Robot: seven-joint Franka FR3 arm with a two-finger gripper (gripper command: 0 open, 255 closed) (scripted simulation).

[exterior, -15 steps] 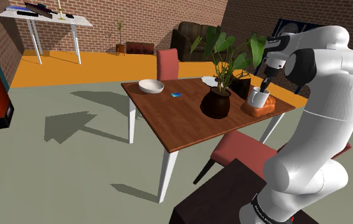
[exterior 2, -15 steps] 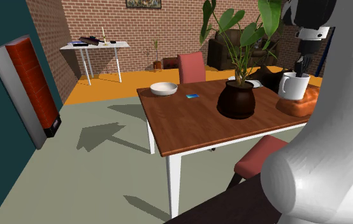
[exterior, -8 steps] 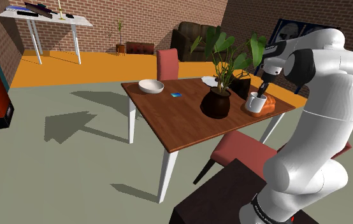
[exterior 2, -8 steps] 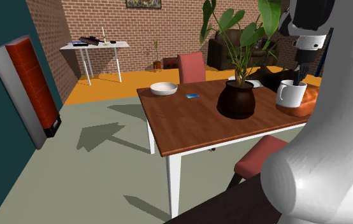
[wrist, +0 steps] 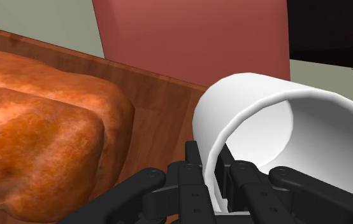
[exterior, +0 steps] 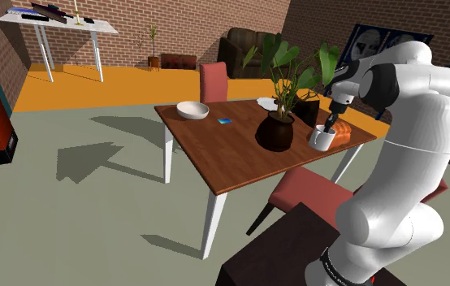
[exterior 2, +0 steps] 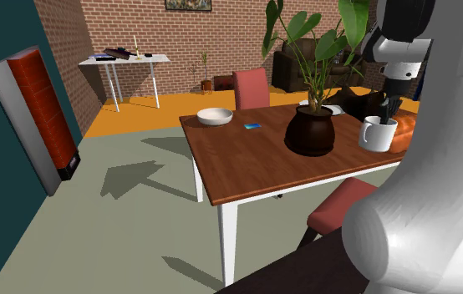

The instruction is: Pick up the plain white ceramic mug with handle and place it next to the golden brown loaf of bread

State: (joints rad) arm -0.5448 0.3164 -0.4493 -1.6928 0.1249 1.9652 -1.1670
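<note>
Brick walls point(exterior: 183, 24) back a wooden table point(exterior: 223, 158) where a white robot arm works at the end opposite a white bowl point(exterior: 192, 110). The black gripper point(wrist: 215, 170) is clamped on the rim of the white mug point(exterior 2: 378, 134), with one finger inside the cup and one against its outer wall, as the wrist view shows. The mug is upright and either very low over the table or resting on it; the pictures do not settle whether its base touches the wood. It stands between a dark plant pot point(exterior: 276, 132) and the golden-brown loaf point(wrist: 41, 133). It is just beside the loaf, with a narrow band of bare wood between them, and its handle is turned toward the pot. A red chair point(exterior: 309, 191) sits tucked under that edge of the table. The placing step appears to be in hand and close to its end, since the mug is at the spot the task names. The next move likely calls for settling the base flat, spreading the fingers, then rising straight up so the inner finger clears the rim without tipping the mug against the loaf.
</note>
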